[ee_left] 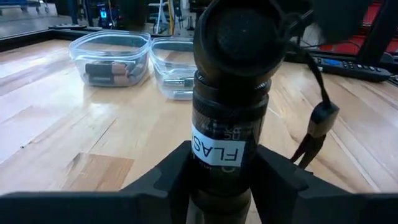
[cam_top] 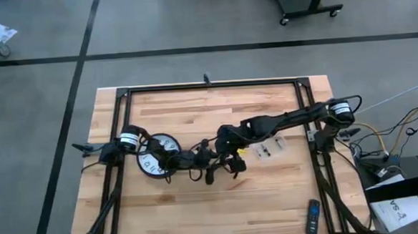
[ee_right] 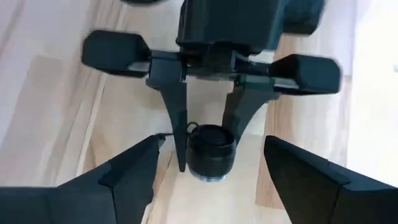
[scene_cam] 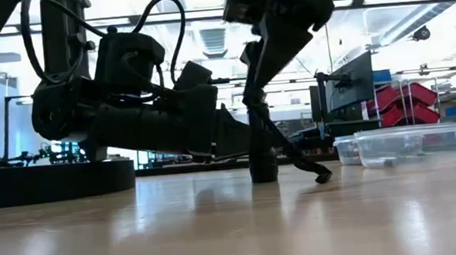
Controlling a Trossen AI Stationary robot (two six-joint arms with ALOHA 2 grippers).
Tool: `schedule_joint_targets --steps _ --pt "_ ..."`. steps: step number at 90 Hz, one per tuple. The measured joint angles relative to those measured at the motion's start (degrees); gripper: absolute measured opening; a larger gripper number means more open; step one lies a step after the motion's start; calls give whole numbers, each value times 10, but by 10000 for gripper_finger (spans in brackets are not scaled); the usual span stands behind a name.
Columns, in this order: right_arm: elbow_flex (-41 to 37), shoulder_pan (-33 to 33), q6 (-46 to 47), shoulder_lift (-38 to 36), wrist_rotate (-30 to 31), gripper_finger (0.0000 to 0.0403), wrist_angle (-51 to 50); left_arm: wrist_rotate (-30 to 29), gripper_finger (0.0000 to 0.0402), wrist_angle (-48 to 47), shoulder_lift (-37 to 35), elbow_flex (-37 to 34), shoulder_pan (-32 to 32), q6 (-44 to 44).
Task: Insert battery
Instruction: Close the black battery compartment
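Flashlight [ee_left: 229,112] stands upright on your tabletop [cam_top: 194,110], left gripper [ee_left: 217,180] jaws clamped around its body. Right gripper [ee_right: 208,180] hovers directly above flashlight, jaws open. Battery tubs [ee_left: 112,56] sit beyond flashlight.

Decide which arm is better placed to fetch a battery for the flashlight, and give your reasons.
The right. The left gripper is shut on the flashlight, holding it steady. The right gripper is open and empty above it, on the side of the tubs.

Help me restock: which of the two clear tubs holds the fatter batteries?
The clear tub farther from the flashlight; the nearer tub holds thinner cells.
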Motion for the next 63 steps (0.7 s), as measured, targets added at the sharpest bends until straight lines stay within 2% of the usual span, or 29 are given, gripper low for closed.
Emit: schedule_joint_targets --steps 13,40,63 --pt "1 -2 1 -2 0 260 8 0 132 -2 0 0 0 0" --pt "1 -7 -8 8 0 224 8 0 117 -1 0 0 0 0" --pt "2 -7 -17 19 0 206 25 0 132 -2 0 0 0 0"
